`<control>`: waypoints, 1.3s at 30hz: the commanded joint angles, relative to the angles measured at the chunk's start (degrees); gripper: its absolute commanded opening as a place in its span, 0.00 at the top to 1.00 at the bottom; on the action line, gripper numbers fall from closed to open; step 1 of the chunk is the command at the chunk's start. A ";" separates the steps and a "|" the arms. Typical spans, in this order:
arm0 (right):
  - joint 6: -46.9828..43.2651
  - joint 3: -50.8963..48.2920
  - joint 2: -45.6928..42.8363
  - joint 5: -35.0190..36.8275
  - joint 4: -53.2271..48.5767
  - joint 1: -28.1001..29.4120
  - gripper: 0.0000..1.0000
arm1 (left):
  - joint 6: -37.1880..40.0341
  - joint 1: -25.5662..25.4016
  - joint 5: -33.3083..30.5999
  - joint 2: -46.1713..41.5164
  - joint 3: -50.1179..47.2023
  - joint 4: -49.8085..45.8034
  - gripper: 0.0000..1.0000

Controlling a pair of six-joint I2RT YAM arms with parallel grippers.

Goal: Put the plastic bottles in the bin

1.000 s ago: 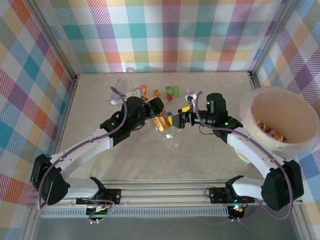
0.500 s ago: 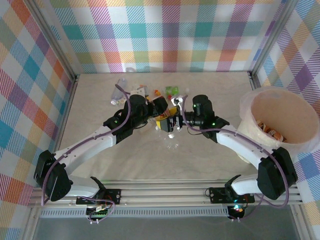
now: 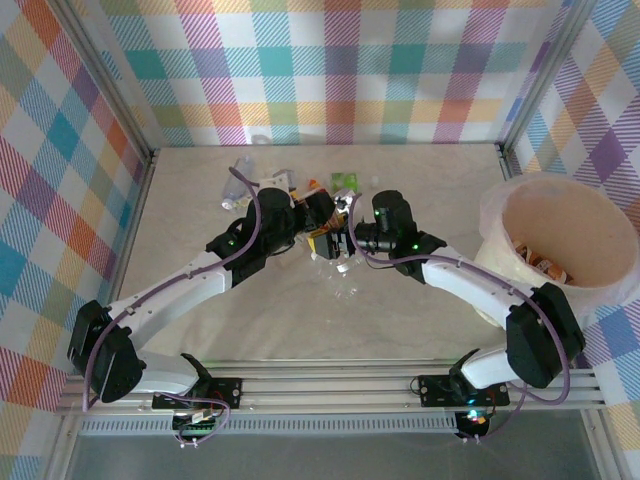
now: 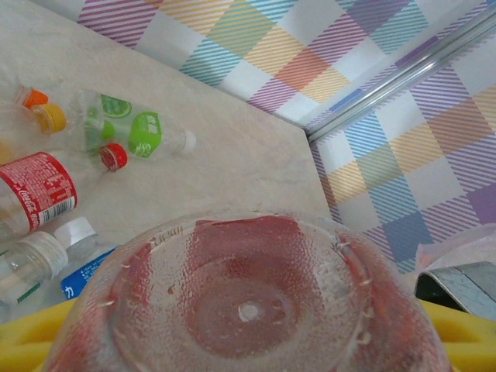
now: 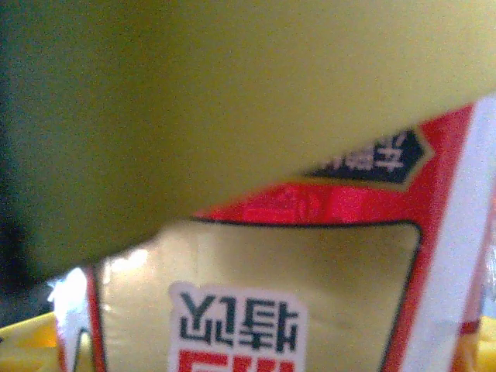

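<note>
My left claw (image 3: pixel 323 228) was clamped on 1 red-labelled bottle (image 4: pixel 248 302), base toward its wrist camera. My right claw (image 3: pixel 347 238) sat close at that bottle's right; I couldn't tell whether its jaws gripped. Loose bottles (image 4: pixel 124 128) lay just beyond, and the bin (image 3: pixel 492 225) stood well right.

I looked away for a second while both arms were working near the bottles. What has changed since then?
The right gripper swung left, away from the bin, right up to the red-and-yellow-labelled bottle; whether it has closed on it is unclear. The left gripper kept holding that bottle, barely shifting. The loose bottles on the table and the bin stayed put.
</note>
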 commanded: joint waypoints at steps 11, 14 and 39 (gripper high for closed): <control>-3.99 2.22 -3.40 9.64 -5.53 0.47 0.47 | 2.82 -0.31 1.25 -0.96 4.57 -3.34 0.14; -5.38 4.25 -4.02 16.65 -11.33 0.43 0.49 | 3.74 -0.33 2.71 -3.26 4.44 -2.88 0.01; -13.21 14.10 -18.36 34.21 -26.82 -13.46 0.48 | 7.10 -0.34 17.11 -6.30 0.33 4.21 0.00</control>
